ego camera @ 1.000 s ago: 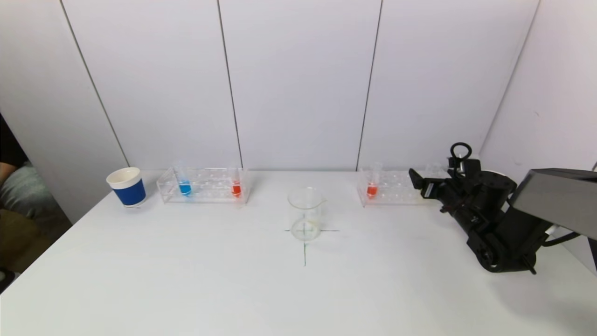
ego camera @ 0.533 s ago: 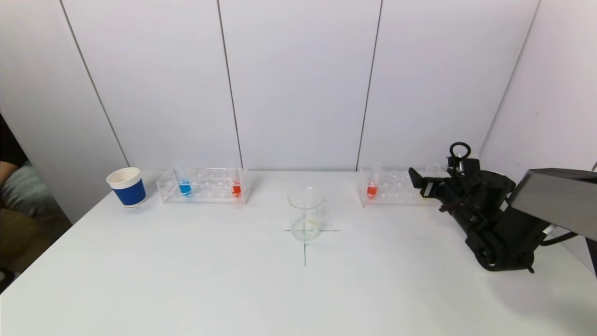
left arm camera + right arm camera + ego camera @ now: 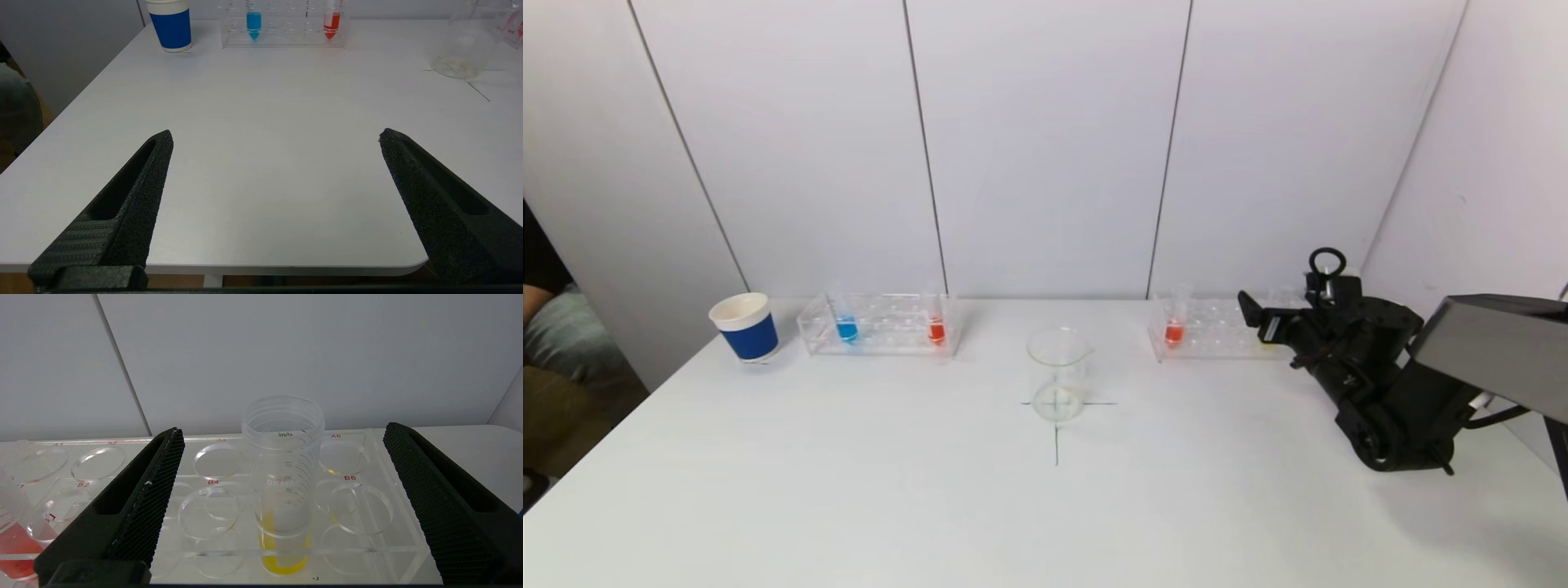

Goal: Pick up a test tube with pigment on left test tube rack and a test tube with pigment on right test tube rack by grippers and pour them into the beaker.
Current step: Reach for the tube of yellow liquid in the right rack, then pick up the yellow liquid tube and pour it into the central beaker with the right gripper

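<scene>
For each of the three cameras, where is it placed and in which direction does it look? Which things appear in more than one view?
Head view: high on the robot, looking forward and down at the table; the right arm shows, its right gripper at the right rack.
Left wrist view: behind the open left gripper, low over the near edge, facing the left rack, blue cup and beaker.
Right wrist view: behind the open right gripper, fingers either side of the yellow tube.
Shared: head and left wrist views show cup, left rack and beaker.

A white table (image 3: 849,490) stands against pale wall panels (image 3: 1045,147) with dark seams.
</scene>
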